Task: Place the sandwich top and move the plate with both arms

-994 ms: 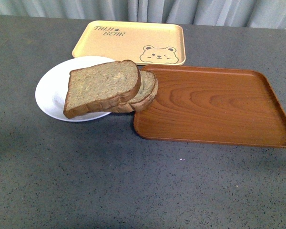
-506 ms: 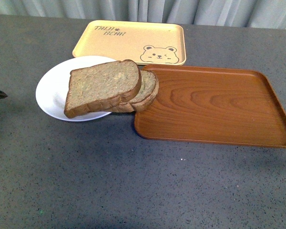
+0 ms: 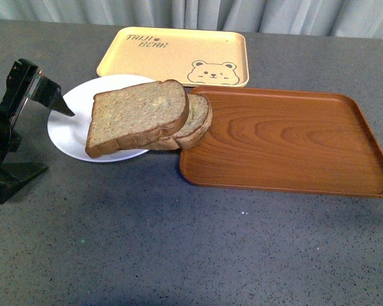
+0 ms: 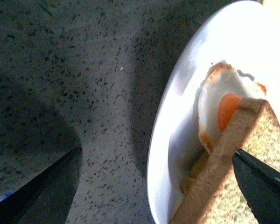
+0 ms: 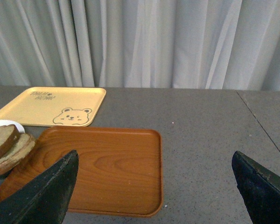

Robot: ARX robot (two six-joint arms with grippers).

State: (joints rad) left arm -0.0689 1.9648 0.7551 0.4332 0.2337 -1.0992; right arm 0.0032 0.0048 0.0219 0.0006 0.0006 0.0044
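Left hand [image 3: 57, 141] spread wide, tilted, tip over plate [image 3: 69, 131] rim

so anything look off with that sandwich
Yes. The sandwich top sits tilted and askew, not squared over the thinner slice, which pokes out sideways over the corner of the wooden tray. The stack also overhangs the right rim of the plate.

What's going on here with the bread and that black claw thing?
A two-armed robot is reaching for a plate with a sandwich on it. The top slice lies on a second slice on the plate, with a fried egg tucked under it. The left gripper is open at the plate's left rim. The right gripper is open and empty, facing the wooden tray. Neither is gripping the plate yet.
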